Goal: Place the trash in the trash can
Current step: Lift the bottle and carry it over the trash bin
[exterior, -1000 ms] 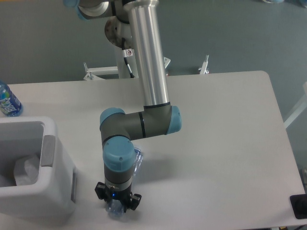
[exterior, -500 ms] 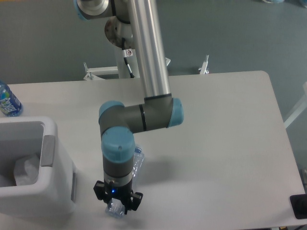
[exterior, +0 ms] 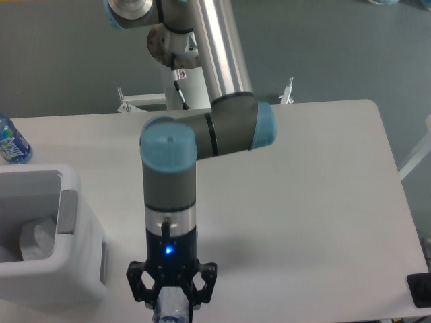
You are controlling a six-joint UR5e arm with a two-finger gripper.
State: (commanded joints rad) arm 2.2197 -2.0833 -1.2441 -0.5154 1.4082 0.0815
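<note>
Silver upper arm (exterior: pixel 219 50) slanting down from top of view to grey elbow joint with blue caps. Wrist section hanging tilted, blue light lit near its base. Tool (exterior: pixel 172 296) pointing down at a slant at bottom edge, black fingers clamped on crushed bottle (exterior: pixel 168 311).

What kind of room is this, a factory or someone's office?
Most likely a robotics lab or test room. A single robot arm works over a plain white table with only a white trash can and a water bottle on it, above a bare grey floor.
</note>
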